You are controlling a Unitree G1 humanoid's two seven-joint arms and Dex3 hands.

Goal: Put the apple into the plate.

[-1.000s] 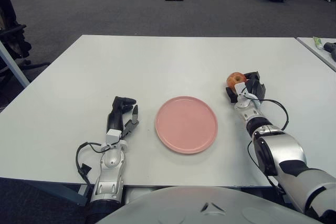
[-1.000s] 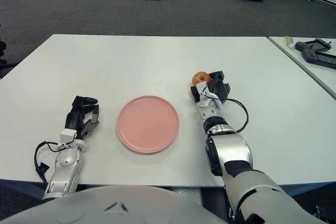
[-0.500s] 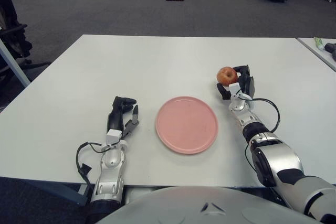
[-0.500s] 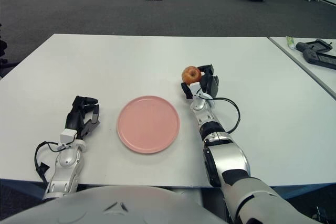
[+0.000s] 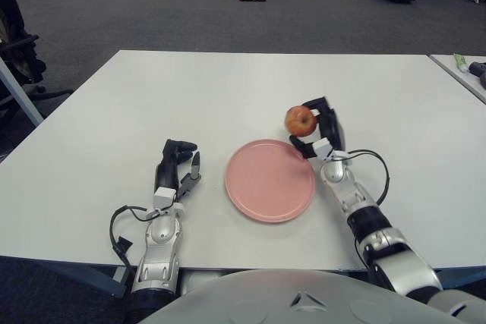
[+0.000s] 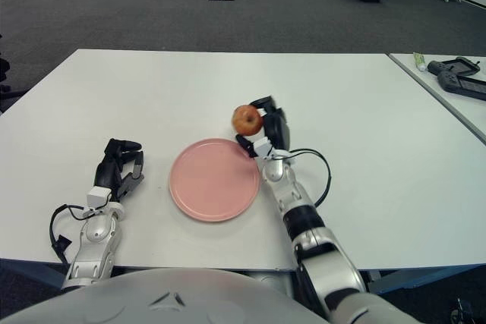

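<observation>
A red apple point(image 5: 301, 121) is held in my right hand point(image 5: 317, 128), whose fingers are curled around it. The hand carries it in the air just past the far right rim of the pink plate point(image 5: 269, 180), which lies flat and empty on the white table point(image 5: 228, 89). The apple also shows in the right eye view point(image 6: 246, 119). My left hand point(image 5: 177, 166) rests on the table left of the plate, fingers curled and holding nothing.
A second table point(image 5: 463, 70) stands at the far right with a tube and a dark device point(image 6: 456, 75) on it. A chair point(image 5: 17, 58) is at the far left. Grey carpet lies beyond the table.
My right hand has lifted the apple off the table and carried it left, from the table's right part to the plate's right rim. The left hand has not moved.
</observation>
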